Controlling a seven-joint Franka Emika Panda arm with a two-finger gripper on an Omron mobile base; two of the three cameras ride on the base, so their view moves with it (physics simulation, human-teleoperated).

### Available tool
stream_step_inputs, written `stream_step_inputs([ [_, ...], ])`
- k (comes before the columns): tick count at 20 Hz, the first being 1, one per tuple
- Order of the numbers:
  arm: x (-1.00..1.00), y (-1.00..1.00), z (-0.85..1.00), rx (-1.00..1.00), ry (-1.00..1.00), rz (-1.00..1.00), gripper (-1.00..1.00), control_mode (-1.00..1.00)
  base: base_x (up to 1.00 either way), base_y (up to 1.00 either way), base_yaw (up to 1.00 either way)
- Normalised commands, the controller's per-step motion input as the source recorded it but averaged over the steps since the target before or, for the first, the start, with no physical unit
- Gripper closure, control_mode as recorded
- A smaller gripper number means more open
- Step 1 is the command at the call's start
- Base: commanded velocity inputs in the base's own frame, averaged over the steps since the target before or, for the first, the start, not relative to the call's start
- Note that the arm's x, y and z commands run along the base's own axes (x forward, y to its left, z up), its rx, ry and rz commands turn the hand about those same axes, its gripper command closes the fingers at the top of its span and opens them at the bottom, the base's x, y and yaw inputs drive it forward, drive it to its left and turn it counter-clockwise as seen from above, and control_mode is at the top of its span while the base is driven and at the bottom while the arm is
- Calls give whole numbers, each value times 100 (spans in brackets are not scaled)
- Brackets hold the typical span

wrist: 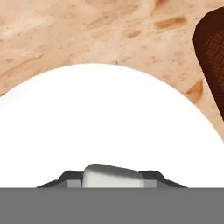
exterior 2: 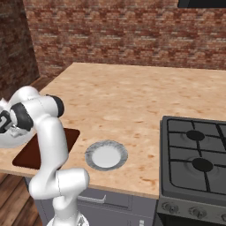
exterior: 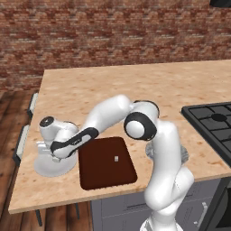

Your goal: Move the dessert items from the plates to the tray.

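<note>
Gripper (wrist: 113,180) fingers clamped on off-white block (wrist: 113,176) over smooth plate (exterior: 47,168); tray (exterior: 97,169) alongside holds tiny cube (exterior: 116,159); stove (exterior 2: 194,165) far right.

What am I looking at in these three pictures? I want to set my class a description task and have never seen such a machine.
This is a computer-rendered kitchen. The white jointed machine is a robot arm on a base that can drive. Two pictures come from cameras on that base, behind the arm to its left and right. The third comes from a camera on its hand, looking along its fingers.

On the beige counter lie a dark brown tray with a tiny pale cube on it, a smooth plate beside the tray, and a fluted plate nearer the stove.

The hand is low over the smooth plate. In the hand view an off-white block sits between the fingers, which seem to be closing on it; whether it is gripped is not clear.
</note>
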Motion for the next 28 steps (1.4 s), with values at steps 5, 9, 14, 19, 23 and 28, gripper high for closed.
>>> stream_step_inputs([
  [5, -4, -100, 8, 10, 0, -2, 100, -100, 0, 0, 0],
  [9, -13, -100, 0, 0, -1, 0, 100, -100, 0, 0, 0],
  [14, -3, -91, -6, 2, 0, 0, 100, -100, 0, 0, 0],
  [19, 0, -17, -30, 7, 0, 0, -100, -100, 0, 0, 0],
  [23, 0, 0, 0, 0, 0, 0, -100, -100, 0, 0, 0],
  [28, 0, 0, 27, 1, 0, 0, -100, -100, 0, 0, 0],
])
